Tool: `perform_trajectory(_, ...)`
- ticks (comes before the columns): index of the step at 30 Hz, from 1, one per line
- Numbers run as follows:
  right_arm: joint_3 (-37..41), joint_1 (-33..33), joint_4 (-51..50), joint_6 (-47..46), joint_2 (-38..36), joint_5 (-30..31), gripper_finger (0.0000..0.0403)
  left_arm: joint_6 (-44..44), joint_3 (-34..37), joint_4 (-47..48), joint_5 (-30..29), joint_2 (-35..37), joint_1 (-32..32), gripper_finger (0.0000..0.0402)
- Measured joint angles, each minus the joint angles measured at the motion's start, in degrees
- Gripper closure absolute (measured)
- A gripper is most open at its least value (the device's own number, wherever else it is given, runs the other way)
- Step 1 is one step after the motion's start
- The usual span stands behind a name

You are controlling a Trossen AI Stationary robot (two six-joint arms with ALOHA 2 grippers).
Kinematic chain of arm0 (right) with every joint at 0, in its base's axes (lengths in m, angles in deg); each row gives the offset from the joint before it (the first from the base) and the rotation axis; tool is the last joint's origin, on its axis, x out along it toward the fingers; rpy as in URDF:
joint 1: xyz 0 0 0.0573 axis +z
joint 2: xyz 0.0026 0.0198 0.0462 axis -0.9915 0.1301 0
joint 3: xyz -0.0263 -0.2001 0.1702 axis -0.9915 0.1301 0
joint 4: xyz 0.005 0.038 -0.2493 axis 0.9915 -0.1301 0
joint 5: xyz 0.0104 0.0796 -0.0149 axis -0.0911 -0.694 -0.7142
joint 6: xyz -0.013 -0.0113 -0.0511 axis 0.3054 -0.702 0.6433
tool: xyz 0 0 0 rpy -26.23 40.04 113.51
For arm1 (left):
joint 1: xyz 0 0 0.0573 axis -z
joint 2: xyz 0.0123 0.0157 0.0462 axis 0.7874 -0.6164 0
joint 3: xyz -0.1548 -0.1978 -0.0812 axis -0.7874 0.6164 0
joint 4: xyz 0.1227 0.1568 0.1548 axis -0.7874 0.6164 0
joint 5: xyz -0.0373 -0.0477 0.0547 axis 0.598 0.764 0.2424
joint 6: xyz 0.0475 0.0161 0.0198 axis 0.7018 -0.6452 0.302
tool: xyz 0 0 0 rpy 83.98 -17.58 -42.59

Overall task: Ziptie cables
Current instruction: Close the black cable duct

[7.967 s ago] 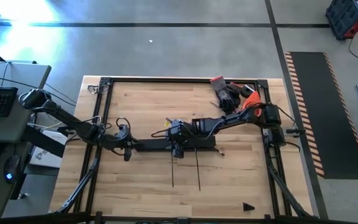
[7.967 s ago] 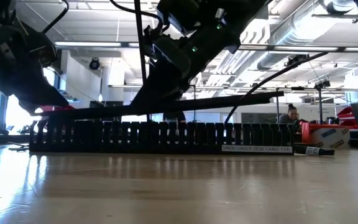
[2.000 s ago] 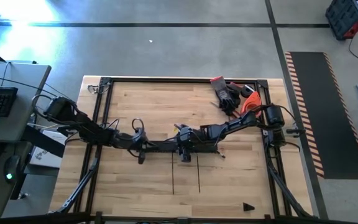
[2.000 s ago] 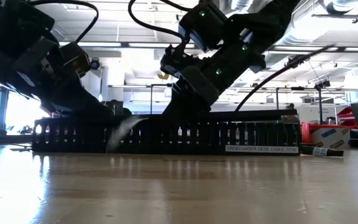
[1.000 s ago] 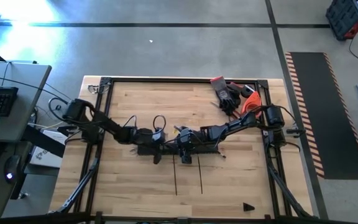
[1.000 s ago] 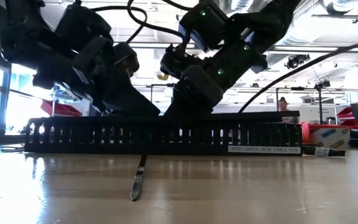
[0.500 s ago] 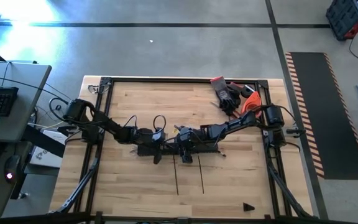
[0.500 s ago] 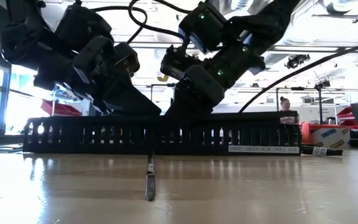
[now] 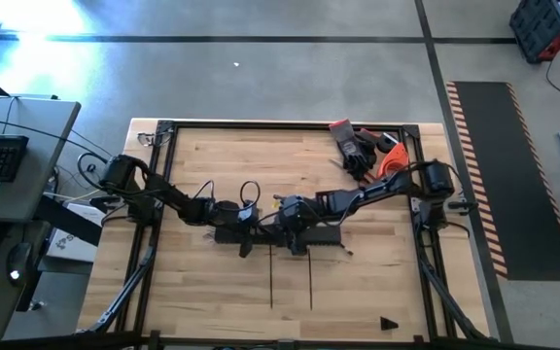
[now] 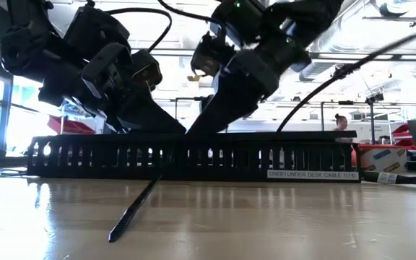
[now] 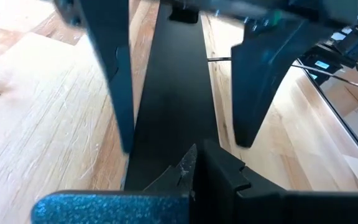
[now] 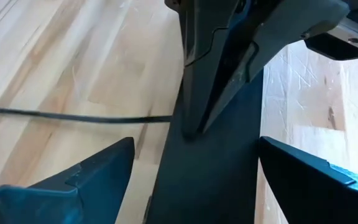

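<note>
The black slotted duct (image 10: 193,159) lies across the table's middle with a flat black strip (image 11: 173,93) on its top. My left gripper (image 11: 196,163) is shut, its tips down on that strip. My right gripper (image 12: 194,171) faces it from the table's right and stands open a little above the duct, one finger (image 11: 120,81) to each side of the strip. Two black zip ties (image 9: 271,277) (image 9: 310,277) run from the duct toward the near edge. One tie (image 10: 132,209) slants from the duct's top down to the table. Black cables show. My left gripper presses its shut fingertips (image 12: 189,127) down on the flat black strip's top (image 12: 216,162), slanting down from the table's left and lying along the strip. A zip tie's end (image 12: 163,118) reaches these fingertips. Whether it is pinched between them, I cannot tell.
Red-black gloves and an orange thing (image 9: 363,146) lie at the far right corner. A small black piece (image 9: 388,323) sits near the front right. A black metal frame (image 9: 290,124) rims the table. A person (image 10: 336,124) shows in the room behind.
My right gripper has come down a little and tipped. The slanting zip tie's free end has come down from up in the air to the table, while its upper end stays at the duct's top. Both ties have shifted slightly left.
</note>
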Motion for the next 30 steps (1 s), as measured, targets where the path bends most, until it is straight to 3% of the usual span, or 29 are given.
perform_trajectory(7, -4.1, 0.4, -12.0, 0.5, -0.9, 1.6, 0.0073, 0.0, 0.0, -0.4, -0.2, 0.0, 0.0, 0.0401)
perform_trajectory(18, -3.9, 2.2, -14.8, 0.0, 2.8, 7.9, 0.0078, 0.4, 0.2, -1.2, -0.4, 0.0, 0.0, 0.0402)
perform_trajectory(21, -3.9, 2.6, -14.7, -0.4, 3.1, 9.4, 0.0107, 0.4, 0.3, -0.8, -0.7, 1.3, 0.4, 0.0401)
perform_trajectory(26, -4.0, 2.8, -13.7, -2.2, 3.1, 9.3, 0.0201, 0.4, 0.5, 0.1, 0.0, 4.5, 0.8, 0.0401)
perform_trajectory(30, -4.0, 2.8, -13.6, -1.9, 3.0, 9.1, 0.0208, 2.7, -0.9, 1.1, 0.0, 4.4, 0.8, 0.0401)
